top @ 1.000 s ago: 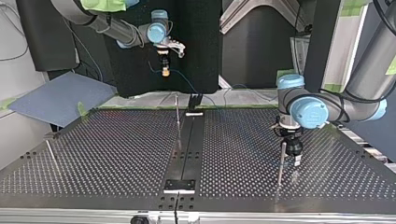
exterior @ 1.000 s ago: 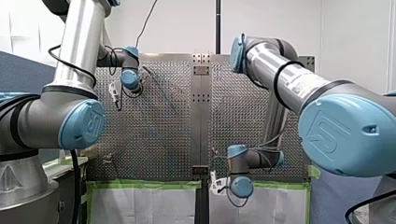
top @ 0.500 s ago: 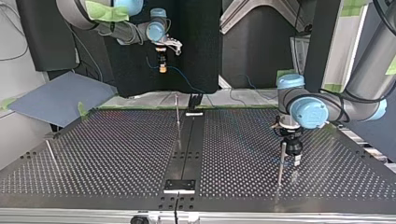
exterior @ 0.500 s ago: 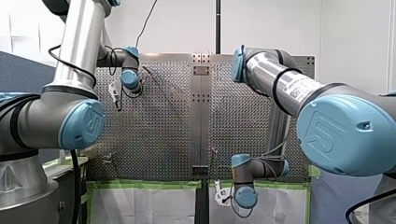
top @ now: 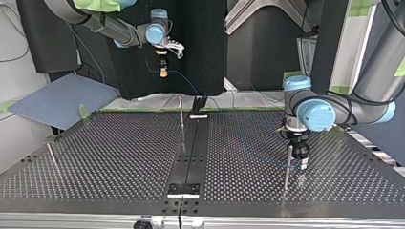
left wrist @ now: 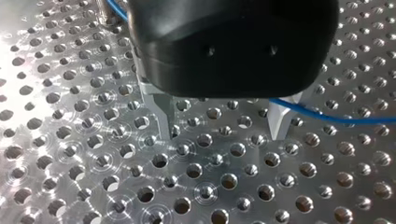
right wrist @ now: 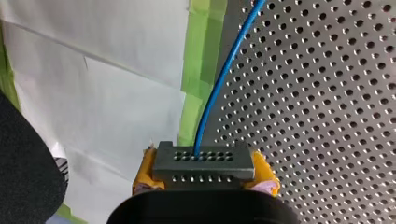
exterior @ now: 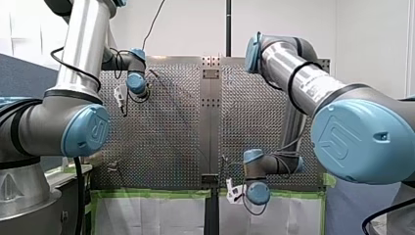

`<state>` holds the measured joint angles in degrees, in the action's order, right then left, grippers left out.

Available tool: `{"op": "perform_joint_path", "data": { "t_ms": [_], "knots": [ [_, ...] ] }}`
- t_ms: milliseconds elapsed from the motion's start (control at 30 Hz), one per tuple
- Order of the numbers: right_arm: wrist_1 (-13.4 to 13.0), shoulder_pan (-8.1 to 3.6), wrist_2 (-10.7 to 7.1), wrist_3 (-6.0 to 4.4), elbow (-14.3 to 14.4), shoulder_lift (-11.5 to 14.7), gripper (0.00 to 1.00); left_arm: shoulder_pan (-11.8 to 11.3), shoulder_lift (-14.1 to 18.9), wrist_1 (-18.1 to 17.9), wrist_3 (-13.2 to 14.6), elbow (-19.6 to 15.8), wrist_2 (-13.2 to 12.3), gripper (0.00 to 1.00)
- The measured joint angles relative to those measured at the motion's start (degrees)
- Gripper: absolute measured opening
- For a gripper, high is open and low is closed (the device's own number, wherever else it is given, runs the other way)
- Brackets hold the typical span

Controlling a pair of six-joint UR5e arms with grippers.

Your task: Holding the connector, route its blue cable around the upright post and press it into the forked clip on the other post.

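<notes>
1. Grip on the connector [right wrist: 204,171]: my right gripper [right wrist: 204,161] is clamped on it, with a yellow pad [right wrist: 145,171] pressed against each end.
2. The connector is a dark grey rectangular block whose face carries two rows of small holes. It sits off the perforated table [right wrist: 327,116], over green tape [right wrist: 201,70] and white sheeting [right wrist: 93,93] at the table's edge. In the top view it hangs in the air beyond the table's far edge, left of the view's centre.
3. One thin blue cable [right wrist: 224,74] leaves the connector's upper row of holes. It runs ahead of my right gripper, along the table's edge.
4. My left gripper [left wrist: 223,127] has a black body and two metal fingers [left wrist: 161,112]. The fingers are spread apart with only table holes between them, and their tips sit close above the surface. The blue cable passes right by one finger and leads off to that finger's outer side. I cannot tell whether cable and finger touch.
5. The top view shows three thin upright posts. The middle post [top: 181,114] stands near the table's far edge and the left-hand post [top: 51,157] at the view's left. The right-hand post [top: 287,171] is just beside my left gripper. The forked clip is too small to make out.
</notes>
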<state>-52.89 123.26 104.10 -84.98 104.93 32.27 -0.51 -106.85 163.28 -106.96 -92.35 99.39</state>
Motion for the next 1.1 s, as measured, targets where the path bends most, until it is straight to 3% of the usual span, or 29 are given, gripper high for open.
{"op": "perform_joint_path", "data": {
  "t_ms": [333,800,1100],
  "knots": [
    [0.6,-0.89,0.61,-0.88,4.8,5.2,0.00,0.0,0.0,0.4,0.0,0.0,0.0,1.00],
    [-0.4,-2.61,-0.25,-1.09,5.7,12.9,0.00,0.2,0.0,0.7,0.1,0.0,0.0,1.00],
    [-3.4,-3.13,-1.79,-1.28,6.9,16.4,0.00,0.5,0.0,2.0,-1.5,0.0,0.0,1.00]
  ]
}}
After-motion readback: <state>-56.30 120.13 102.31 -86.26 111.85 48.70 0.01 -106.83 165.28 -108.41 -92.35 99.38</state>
